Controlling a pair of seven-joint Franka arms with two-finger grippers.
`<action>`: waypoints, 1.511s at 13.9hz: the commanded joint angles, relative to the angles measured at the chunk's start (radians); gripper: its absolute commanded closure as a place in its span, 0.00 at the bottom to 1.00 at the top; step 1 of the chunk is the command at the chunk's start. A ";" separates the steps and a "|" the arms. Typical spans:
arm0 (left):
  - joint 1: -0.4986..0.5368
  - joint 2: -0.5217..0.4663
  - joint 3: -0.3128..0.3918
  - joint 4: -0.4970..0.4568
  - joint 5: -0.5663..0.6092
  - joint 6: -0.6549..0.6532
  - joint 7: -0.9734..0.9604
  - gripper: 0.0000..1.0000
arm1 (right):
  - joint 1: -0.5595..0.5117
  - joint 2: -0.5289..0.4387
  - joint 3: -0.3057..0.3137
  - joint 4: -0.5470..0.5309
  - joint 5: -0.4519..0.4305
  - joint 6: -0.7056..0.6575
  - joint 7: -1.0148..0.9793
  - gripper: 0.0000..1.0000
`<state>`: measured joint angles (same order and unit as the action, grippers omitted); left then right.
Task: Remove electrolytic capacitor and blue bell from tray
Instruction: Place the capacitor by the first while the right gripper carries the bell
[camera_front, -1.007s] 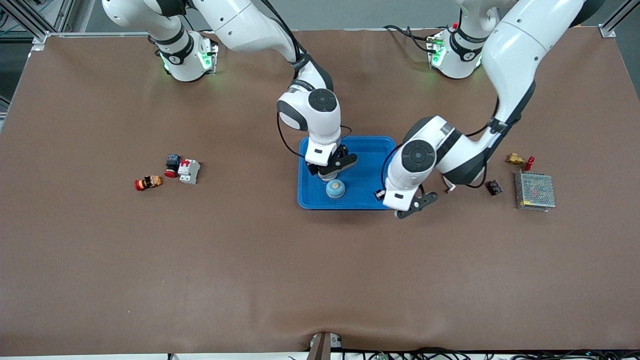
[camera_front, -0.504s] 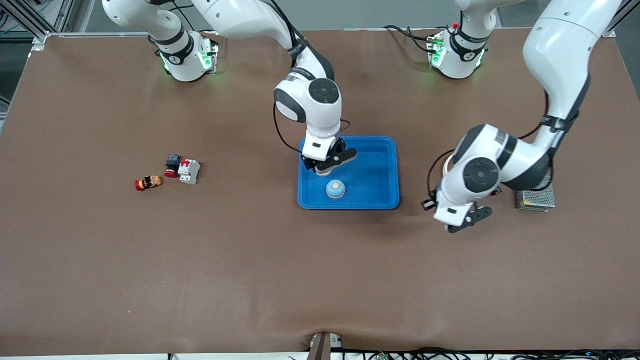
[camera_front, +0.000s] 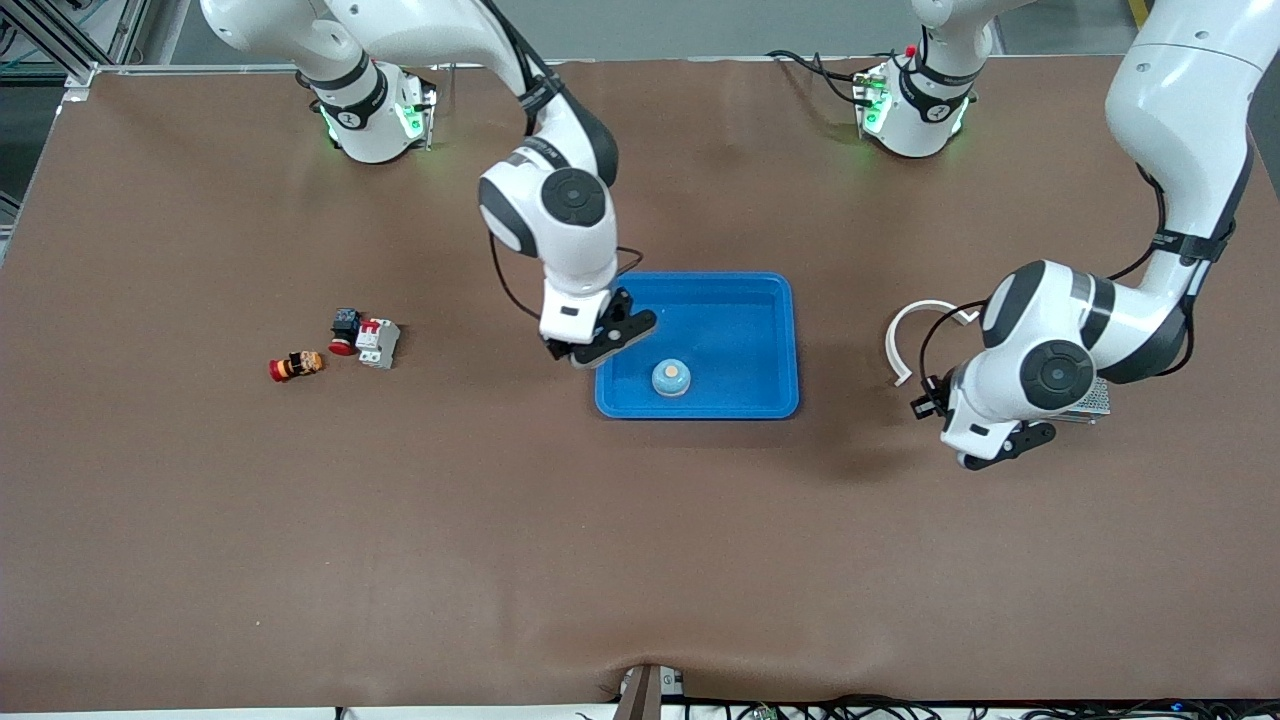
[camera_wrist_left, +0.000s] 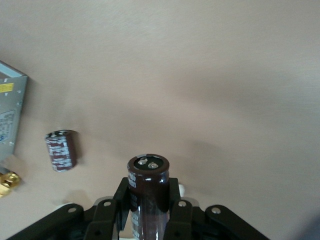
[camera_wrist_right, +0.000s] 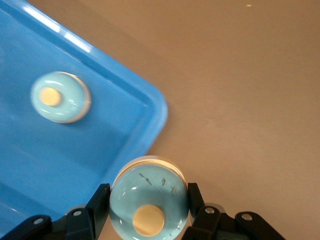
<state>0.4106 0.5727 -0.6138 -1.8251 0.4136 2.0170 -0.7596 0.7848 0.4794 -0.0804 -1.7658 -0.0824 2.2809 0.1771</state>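
Left gripper (camera_front: 990, 455): has swung off the tray (camera_front: 760, 300) toward the left arm's end of the table, clamped on a capacitor (camera_wrist_left: 147, 192), over bare table beside the grey mesh box (camera_front: 1095, 400).
Right gripper (camera_front: 598, 352): has drifted from mid-tray to over the tray's corner rim, clamped on a blue bell (camera_wrist_right: 149, 197).
Implication: both removals look under way; neither item set down yet.
Remaining in tray: a second blue bell (camera_front: 671, 377).
Wrist views only: the held items; a loose capacitor (camera_wrist_left: 61, 150) lying near the box.
Front view only: small parts (camera_front: 340, 345) toward the right arm's end.
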 joint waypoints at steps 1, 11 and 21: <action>0.014 -0.022 -0.007 -0.055 0.030 -0.003 0.019 1.00 | -0.079 -0.088 0.017 -0.092 -0.008 0.008 -0.124 0.61; 0.076 0.048 -0.006 -0.111 0.129 0.072 0.025 1.00 | -0.335 -0.099 0.017 -0.121 0.042 0.020 -0.605 0.61; 0.088 0.078 -0.004 -0.094 0.136 0.072 0.034 0.00 | -0.495 -0.004 0.021 -0.182 0.061 0.274 -0.846 0.61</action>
<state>0.4860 0.6484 -0.6110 -1.9238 0.5262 2.0802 -0.7354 0.3248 0.4436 -0.0804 -1.9436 -0.0414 2.5018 -0.6290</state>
